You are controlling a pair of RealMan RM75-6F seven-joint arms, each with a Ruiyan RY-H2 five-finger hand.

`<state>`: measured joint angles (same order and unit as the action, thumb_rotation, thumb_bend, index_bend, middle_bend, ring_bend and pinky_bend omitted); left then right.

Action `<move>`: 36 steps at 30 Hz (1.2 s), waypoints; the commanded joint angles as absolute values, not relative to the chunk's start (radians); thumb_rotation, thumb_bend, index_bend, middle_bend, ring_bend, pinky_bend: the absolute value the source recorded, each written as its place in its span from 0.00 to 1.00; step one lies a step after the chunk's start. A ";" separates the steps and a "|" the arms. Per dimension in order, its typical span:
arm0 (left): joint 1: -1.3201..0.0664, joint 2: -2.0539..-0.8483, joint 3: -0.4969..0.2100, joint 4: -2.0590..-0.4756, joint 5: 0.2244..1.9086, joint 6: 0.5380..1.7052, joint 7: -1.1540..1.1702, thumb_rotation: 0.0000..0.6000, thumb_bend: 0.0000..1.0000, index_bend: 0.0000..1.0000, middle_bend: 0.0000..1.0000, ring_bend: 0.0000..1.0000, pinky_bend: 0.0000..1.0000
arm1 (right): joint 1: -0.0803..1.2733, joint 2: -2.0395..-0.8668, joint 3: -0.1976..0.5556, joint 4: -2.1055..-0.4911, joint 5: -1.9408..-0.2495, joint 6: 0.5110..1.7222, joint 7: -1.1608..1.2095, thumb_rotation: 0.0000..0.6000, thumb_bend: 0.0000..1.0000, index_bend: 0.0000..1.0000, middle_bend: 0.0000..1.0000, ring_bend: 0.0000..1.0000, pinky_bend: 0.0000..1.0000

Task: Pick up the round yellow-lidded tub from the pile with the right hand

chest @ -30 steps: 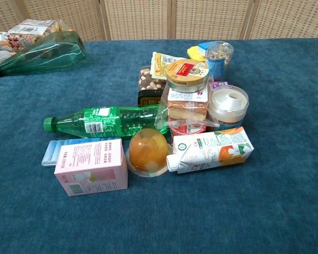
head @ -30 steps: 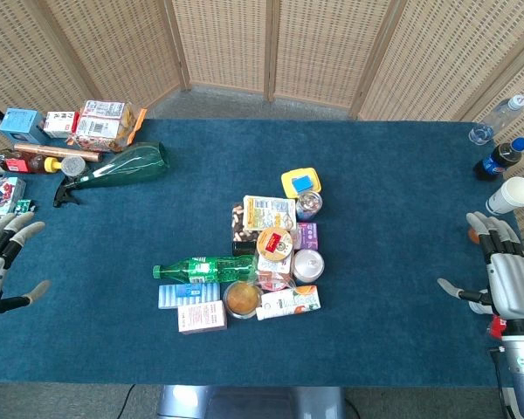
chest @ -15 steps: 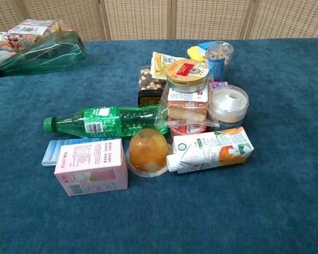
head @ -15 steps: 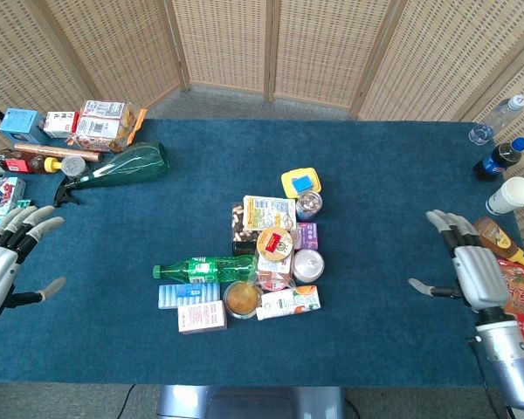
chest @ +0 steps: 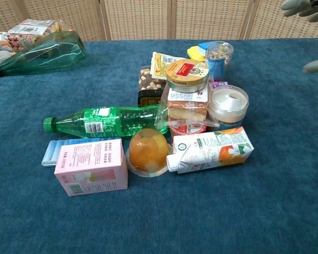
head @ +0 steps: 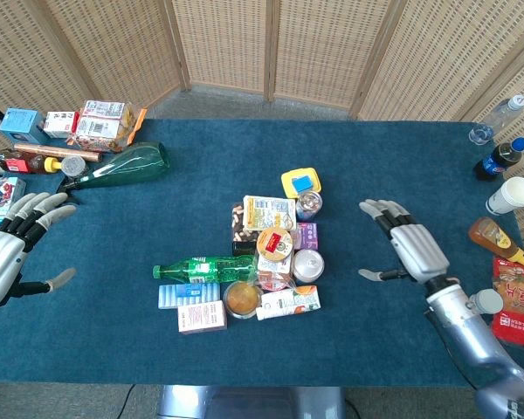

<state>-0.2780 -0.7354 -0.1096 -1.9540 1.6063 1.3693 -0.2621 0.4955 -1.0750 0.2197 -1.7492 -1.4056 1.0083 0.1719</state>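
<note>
- Yellow-lidded tub (head: 276, 243) sits atop the pile in the middle of the blue desk (head: 402, 166), resting on a wrapped sandwich (chest: 186, 108).
- Right hand (head: 409, 249) hovers right of the pile, fingers spread, holding nothing, well apart from the tub.
- Left hand (head: 13, 249) hangs at the desk's left edge, fingers apart, empty.
</note>
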 commanded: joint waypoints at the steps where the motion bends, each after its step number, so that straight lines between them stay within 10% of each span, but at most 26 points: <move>1: -0.279 -0.735 -0.110 -1.956 1.603 1.368 -0.259 1.00 0.27 0.15 0.07 0.00 0.00 | 0.537 -1.101 0.228 -1.725 -1.396 0.965 0.174 0.87 0.10 0.00 0.00 0.00 0.00; 36: -0.265 -0.772 -0.103 -1.889 1.577 1.397 -0.314 1.00 0.27 0.10 0.07 0.00 0.00 | 0.847 -1.270 0.231 -1.685 -1.243 0.706 0.003 0.86 0.10 0.00 0.00 0.00 0.00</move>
<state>-0.2652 -0.7710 -0.1031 -1.8897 1.5774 1.3967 -0.3132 0.8428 -1.2667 0.2330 -1.6865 -1.2472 0.7090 0.0070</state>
